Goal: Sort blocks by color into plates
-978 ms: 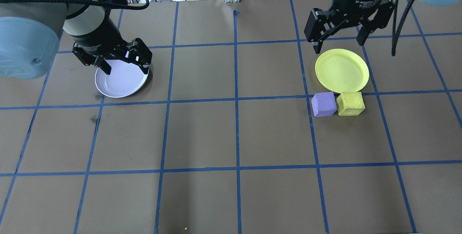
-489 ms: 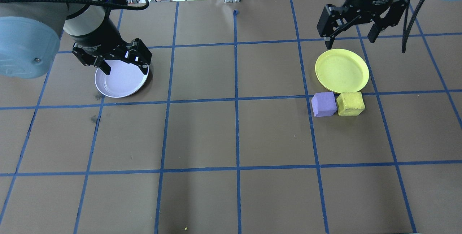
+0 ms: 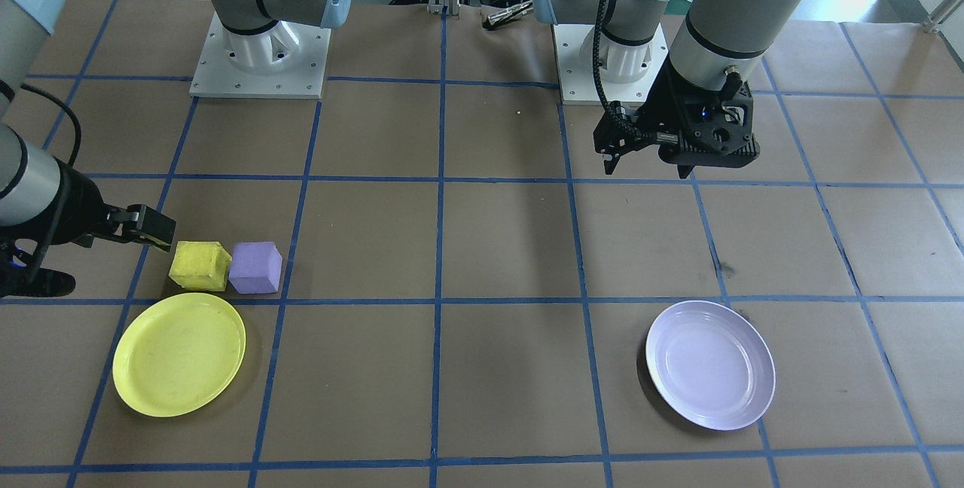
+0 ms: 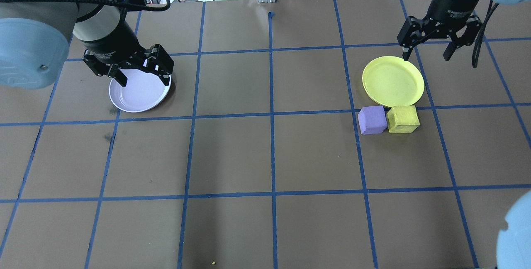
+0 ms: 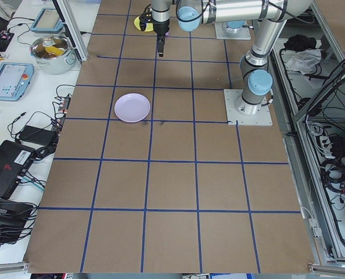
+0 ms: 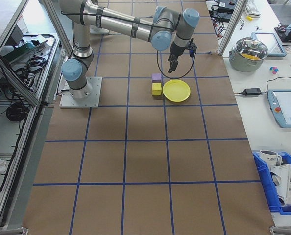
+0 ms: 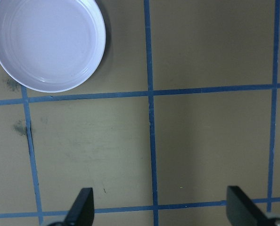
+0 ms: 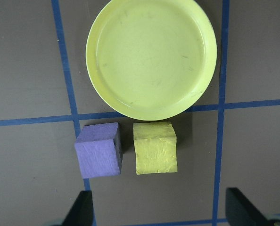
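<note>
Since a second ago, the right gripper (image 4: 428,53) has drifted toward the robot's right and now reads smaller in the overhead view, hanging past the far right edge of the yellow plate (image 4: 393,81) instead of over its far rim; nothing else has shifted. Nearest the robot in the overhead view, the purple block (image 4: 372,120) and the yellow block (image 4: 403,119) sit side by side on the brown table (image 4: 265,157), touching or nearly so, the purple one on the left. Both lie just in front of the yellow plate's near rim, neither one on a plate. Beyond them, the right gripper's jaws stand wide apart and hold nothing. Well apart on the robot's left, the lavender plate (image 4: 140,94) rests on the table, with nothing in it. Above its far edge hangs the left gripper (image 4: 143,75), fingers likewise spread wide and empty. Blue tape lines (image 4: 271,115) divide the table into a grid of squares.
</note>
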Action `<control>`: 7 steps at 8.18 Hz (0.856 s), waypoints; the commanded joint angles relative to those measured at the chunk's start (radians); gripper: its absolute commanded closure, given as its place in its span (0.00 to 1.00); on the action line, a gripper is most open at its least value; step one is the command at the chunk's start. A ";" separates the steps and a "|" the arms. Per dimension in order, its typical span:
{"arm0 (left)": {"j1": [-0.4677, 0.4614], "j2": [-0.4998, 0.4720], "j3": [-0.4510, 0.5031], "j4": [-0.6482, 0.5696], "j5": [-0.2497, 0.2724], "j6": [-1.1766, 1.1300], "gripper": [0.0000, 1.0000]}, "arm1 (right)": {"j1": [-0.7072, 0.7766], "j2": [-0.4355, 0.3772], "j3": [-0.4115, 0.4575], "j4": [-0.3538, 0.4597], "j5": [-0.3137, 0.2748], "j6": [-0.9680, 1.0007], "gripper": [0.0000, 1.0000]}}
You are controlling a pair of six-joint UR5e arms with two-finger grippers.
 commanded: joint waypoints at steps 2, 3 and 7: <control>0.002 -0.001 0.000 0.000 0.000 0.000 0.00 | -0.025 0.109 0.264 -0.353 -0.007 -0.025 0.00; 0.002 -0.003 0.000 0.000 0.001 0.000 0.00 | -0.027 0.109 0.327 -0.406 -0.011 -0.046 0.00; 0.002 -0.004 0.000 0.001 0.001 0.000 0.00 | -0.028 0.107 0.378 -0.457 -0.031 -0.069 0.05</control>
